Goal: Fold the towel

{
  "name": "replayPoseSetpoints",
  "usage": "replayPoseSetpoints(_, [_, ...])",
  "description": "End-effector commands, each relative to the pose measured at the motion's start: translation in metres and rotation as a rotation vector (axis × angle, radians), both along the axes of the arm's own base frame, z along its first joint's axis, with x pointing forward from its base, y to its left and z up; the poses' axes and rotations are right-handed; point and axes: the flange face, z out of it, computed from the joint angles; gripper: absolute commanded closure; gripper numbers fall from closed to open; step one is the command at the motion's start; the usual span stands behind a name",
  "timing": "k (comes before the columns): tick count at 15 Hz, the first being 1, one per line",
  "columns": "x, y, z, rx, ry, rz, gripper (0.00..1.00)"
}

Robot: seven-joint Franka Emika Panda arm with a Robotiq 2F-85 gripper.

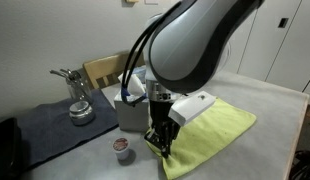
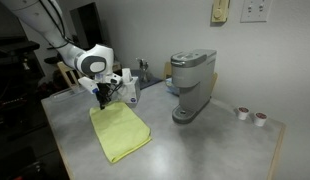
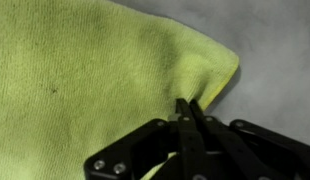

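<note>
On the grey table (image 2: 215, 140), just beside the box (image 1: 129, 113): the towel (image 2: 122, 133), bright yellow-green, thin, flat, not yet folded. Stretches lengthwise away from the box, so the fold probably wants the box-side corner carried to the far end. Gripper (image 3: 186, 108) at that corner, jaws narrow, pinching a small pucker of towel.

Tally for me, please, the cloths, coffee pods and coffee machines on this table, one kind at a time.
Cloths: 2, the towel and the dark mat.
Coffee pods: 3, one beside the towel, two beyond the machine.
Coffee machine: 1.
Total: 6.
</note>
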Motion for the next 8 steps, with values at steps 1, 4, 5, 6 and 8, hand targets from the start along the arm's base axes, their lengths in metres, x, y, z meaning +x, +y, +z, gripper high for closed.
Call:
replayPoseSetpoints(1, [-0.006, 0.0, 0.001, 0.084, 0.01, 0.084, 0.99])
replayPoseSetpoints(4, [-0.013, 0.002, 0.008, 0.205, -0.004, 0.202, 0.99])
replayPoseSetpoints(5, [-0.016, 0.001, 0.01, 0.248, -0.007, 0.234, 0.99])
replayPoseSetpoints(6, [-0.018, -0.002, 0.01, 0.282, -0.008, 0.254, 0.99])
replayPoseSetpoints(8, [-0.024, -0.01, 0.008, 0.342, -0.008, 0.286, 0.99])
